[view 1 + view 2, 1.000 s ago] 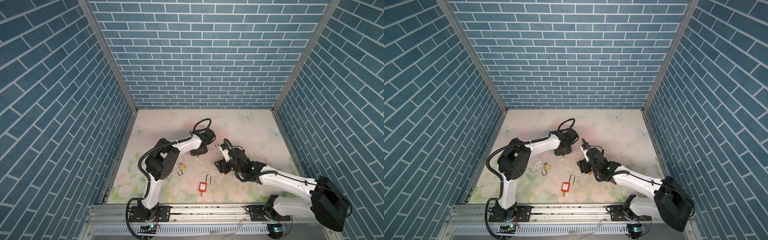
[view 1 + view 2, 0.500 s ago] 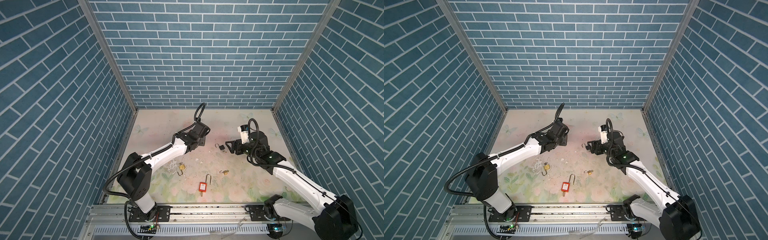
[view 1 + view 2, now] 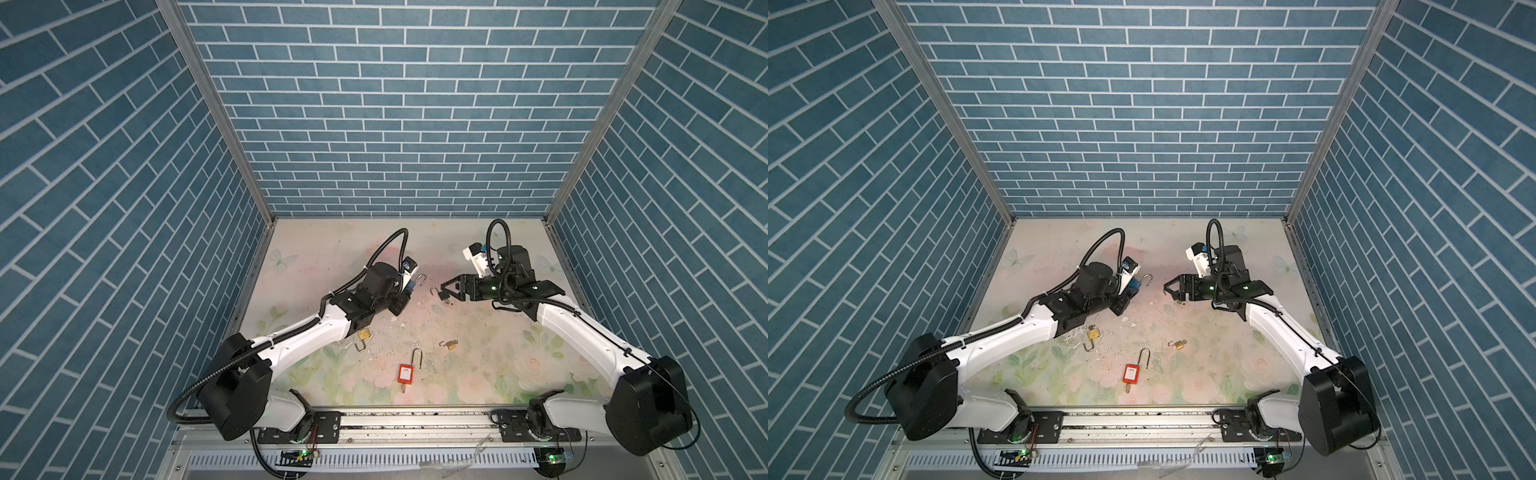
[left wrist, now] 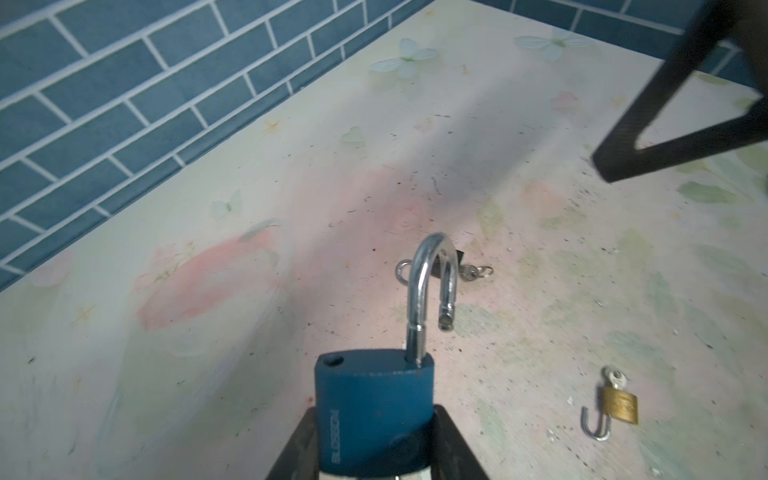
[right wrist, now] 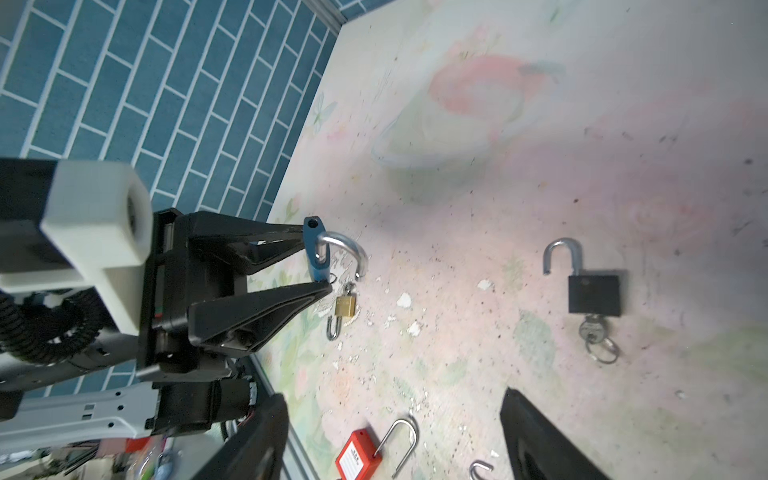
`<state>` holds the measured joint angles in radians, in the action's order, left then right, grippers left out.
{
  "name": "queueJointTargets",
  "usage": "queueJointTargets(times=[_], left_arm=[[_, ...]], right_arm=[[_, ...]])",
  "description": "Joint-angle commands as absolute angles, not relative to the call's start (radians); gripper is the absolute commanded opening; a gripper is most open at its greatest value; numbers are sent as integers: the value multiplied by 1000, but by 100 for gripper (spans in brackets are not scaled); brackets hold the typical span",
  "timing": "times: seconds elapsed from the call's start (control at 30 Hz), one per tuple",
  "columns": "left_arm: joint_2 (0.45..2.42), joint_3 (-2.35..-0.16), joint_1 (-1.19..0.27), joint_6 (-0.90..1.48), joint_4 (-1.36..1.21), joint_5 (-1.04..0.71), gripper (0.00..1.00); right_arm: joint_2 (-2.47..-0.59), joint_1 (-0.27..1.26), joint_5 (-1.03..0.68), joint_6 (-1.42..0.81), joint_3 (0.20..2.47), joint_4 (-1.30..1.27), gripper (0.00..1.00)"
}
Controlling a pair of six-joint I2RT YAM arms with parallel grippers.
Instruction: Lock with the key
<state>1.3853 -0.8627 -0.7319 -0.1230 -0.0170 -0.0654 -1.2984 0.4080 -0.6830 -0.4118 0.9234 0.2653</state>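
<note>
My left gripper is shut on a blue padlock and holds it above the table. Its silver shackle stands swung open. A black padlock, shackle open, lies on the table with a key and ring in its bottom. High above it hovers my right gripper, open, with nothing between its fingers. In one top view that gripper hides the black padlock's body.
A brass padlock, a smaller brass one and a red padlock lie toward the front, all with open shackles. Blue brick walls enclose the floral table on three sides.
Both arms have risen from low at the table's middle. The left one carries the blue padlock. The right gripper has opened wider and shifted toward the far wall, over the black padlock.
</note>
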Motion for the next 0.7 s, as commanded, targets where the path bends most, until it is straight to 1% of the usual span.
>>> queueJointTargets(times=[0.0, 0.17, 0.67], left_arm=[[1328, -793, -734, -240, -214, -202, 14], [1275, -690, -733, -284, -347, -238, 15], [1268, -678, -733, -304, -346, -288, 16]], right_arm=[[-1306, 422, -743, -384, 930, 328, 82], [-1323, 461, -695, -378, 928, 335, 82], [-1394, 470, -640, -394, 963, 302, 80]])
